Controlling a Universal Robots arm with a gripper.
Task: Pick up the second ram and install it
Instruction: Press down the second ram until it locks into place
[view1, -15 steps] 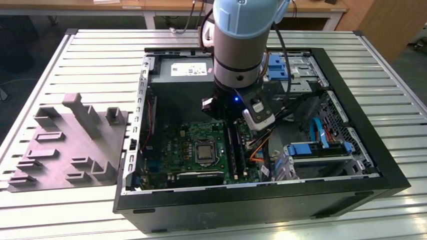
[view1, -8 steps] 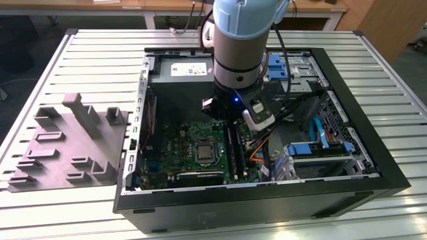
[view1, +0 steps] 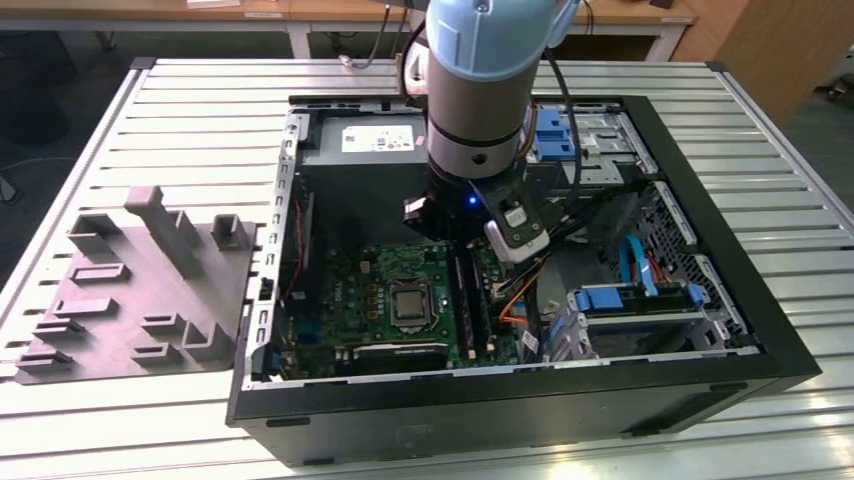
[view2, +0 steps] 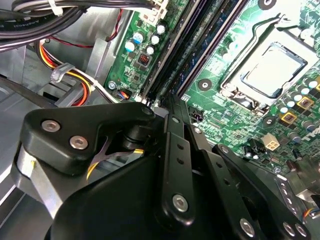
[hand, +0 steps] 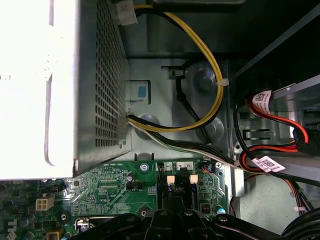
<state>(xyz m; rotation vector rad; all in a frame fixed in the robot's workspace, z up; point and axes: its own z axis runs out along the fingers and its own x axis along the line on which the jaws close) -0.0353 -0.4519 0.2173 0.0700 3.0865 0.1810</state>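
Exterior view: arm (view1: 470, 90) reached down into open computer case (view1: 747, 330) on slatted counter (view1: 174, 110); gripper (view1: 467, 235) sat low over green motherboard (view1: 360, 290), directly above long black slots (view1: 467, 300). Grey moulded tray (view1: 127, 290) lay well apart from gripper, outside case.

Second wrist view: gripper (view2: 172, 102) linkage bars drawn close together, tips at slot ends; second ram (view2: 200, 40) appeared as dark stick lying along slots just beyond tips, though whether pinched could not be told. Processor socket (view2: 272, 67) lay beside slots.

First wrist view: gripper (hand: 172, 217) links over slot latches; power supply (hand: 60, 85) and yellow cables (hand: 212, 100) beyond.
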